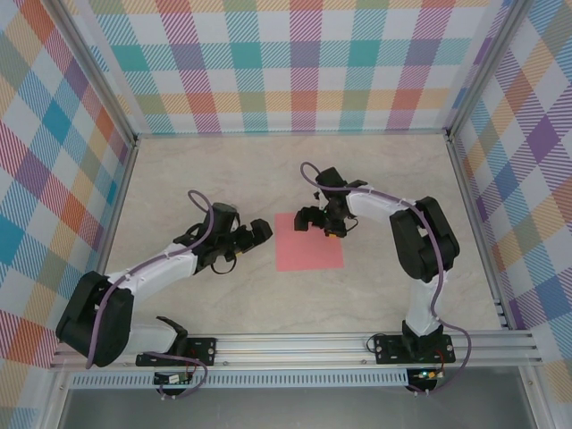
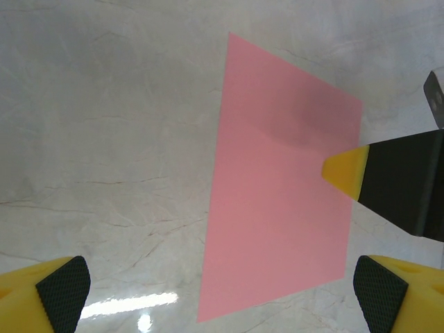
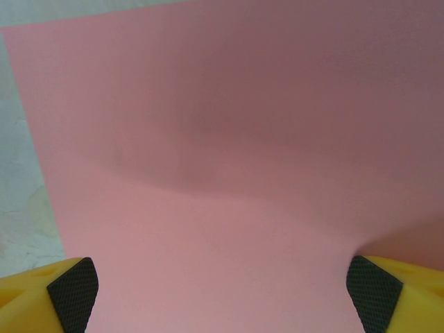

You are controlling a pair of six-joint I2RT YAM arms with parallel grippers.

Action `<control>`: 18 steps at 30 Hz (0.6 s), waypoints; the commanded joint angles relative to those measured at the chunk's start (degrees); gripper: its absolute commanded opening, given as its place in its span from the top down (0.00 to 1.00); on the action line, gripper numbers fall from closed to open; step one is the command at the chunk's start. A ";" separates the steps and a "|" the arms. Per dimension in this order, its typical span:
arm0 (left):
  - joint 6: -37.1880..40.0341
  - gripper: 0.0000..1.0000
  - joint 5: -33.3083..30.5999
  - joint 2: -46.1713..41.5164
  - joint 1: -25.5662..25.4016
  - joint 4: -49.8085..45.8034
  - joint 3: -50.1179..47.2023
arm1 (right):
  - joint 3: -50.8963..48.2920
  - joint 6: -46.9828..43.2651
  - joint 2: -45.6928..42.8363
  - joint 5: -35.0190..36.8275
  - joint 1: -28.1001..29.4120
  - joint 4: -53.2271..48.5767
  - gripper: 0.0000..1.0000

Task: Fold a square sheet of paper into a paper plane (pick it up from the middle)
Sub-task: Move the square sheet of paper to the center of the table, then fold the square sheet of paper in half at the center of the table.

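While the right pincer (image 1: 319,228) hangs over the upper right corner of the square sheet of paper (image 1: 308,252), its jaws stand spread wide and grip nothing. On its wrist camera the black pads (image 3: 73,302) sit in the two lower corners, and the salmon-pink paper (image 3: 222,139) runs across the whole gap between them. A soft shadow crosses the middle of it.

Over to the left pincer (image 1: 248,239): also wide open and empty, it sits just left of the sheet's upper left corner, above bare worktop (image 1: 223,174). Its own camera has yellow fingers (image 2: 62,302) at the bottom corners and the sheet (image 2: 277,208) lying flat, right of centre, on the pale marbled worktop (image 2: 104,139). From the right edge of that frame, a yellow-tipped finger of the right pincer (image 2: 345,172) reaches over the sheet's right border. Whether it touches the paper, I cannot tell.

Pulling back, the sheet lies at centre frame between the two arms, uncreased. Checked walls (image 1: 295,63) in pastel colours close in the back and sides, and a metal rail (image 1: 295,344) runs along the bottom.
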 commanded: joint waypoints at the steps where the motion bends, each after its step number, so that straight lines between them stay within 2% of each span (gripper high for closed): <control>1: -0.25 0.00 0.40 1.21 -0.91 1.09 1.77 | -1.13 -1.98 0.65 2.32 -0.29 -3.61 0.04; 7: 0.14 0.00 0.99 2.17 -1.00 1.43 2.43 | -5.94 -6.16 -2.04 2.69 -1.25 -2.31 0.03; 12: 0.52 0.00 1.45 2.84 -1.09 1.40 3.17 | -2.44 -11.66 -1.38 1.60 -1.61 -4.53 0.03; 16: 0.54 0.00 1.36 3.13 -1.13 1.70 3.24 | 0.53 -11.32 -2.77 -0.30 -1.61 -5.31 0.01; 18: 0.76 0.00 1.17 3.48 -1.16 1.60 3.45 | 1.75 -9.70 -4.17 0.97 -1.37 -5.96 0.00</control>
